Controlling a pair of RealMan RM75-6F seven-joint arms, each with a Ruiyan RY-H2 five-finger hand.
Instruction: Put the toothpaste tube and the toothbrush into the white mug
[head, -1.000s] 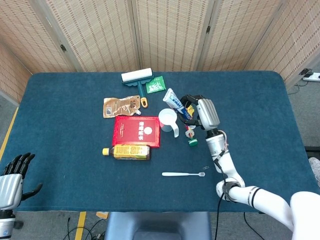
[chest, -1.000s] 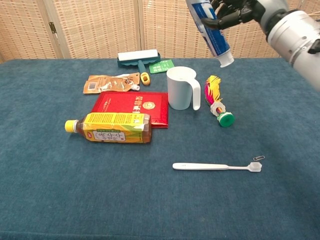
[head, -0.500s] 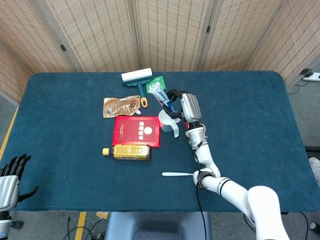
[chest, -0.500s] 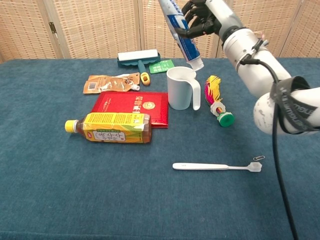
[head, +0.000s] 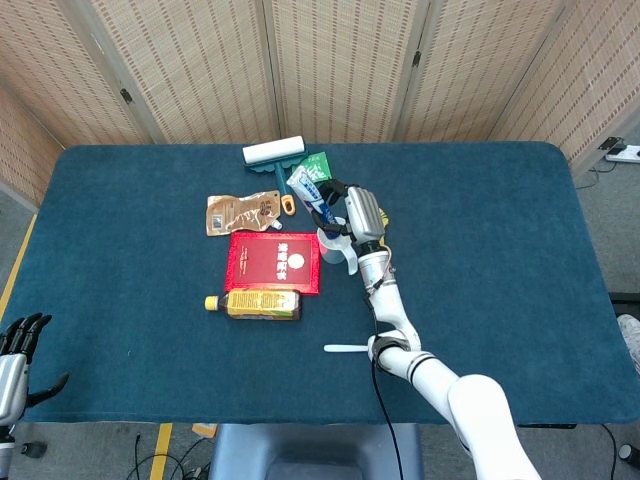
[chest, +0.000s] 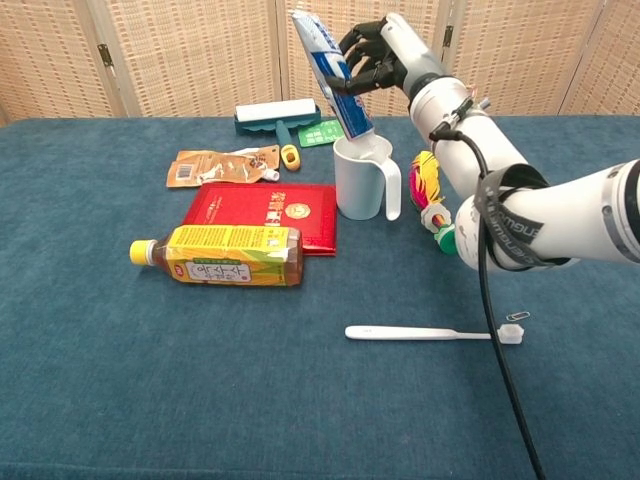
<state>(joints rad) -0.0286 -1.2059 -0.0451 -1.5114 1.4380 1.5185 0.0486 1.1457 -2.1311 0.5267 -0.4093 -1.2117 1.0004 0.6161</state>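
Blue cloth covers the table (chest: 90, 400); the right hand (chest: 385, 52) grips the toothpaste tube (chest: 330, 75), tilted cap-down at the white mug (chest: 362, 177) rim; the left hand (head: 15, 355) hangs released, well apart; the toothbrush (chest: 430, 333) lies flat nearer the right arm.

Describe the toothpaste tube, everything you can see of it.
The toothpaste tube is white with blue and red printing and looks like soft plastic. It is held off the table, tilted, flat crimped end up and to the left, cap end down. The right robot hand grips its upper half from the right. Its lower end sits at the mouth of the white mug, apparently just inside the rim. The cap itself is hard to make out.
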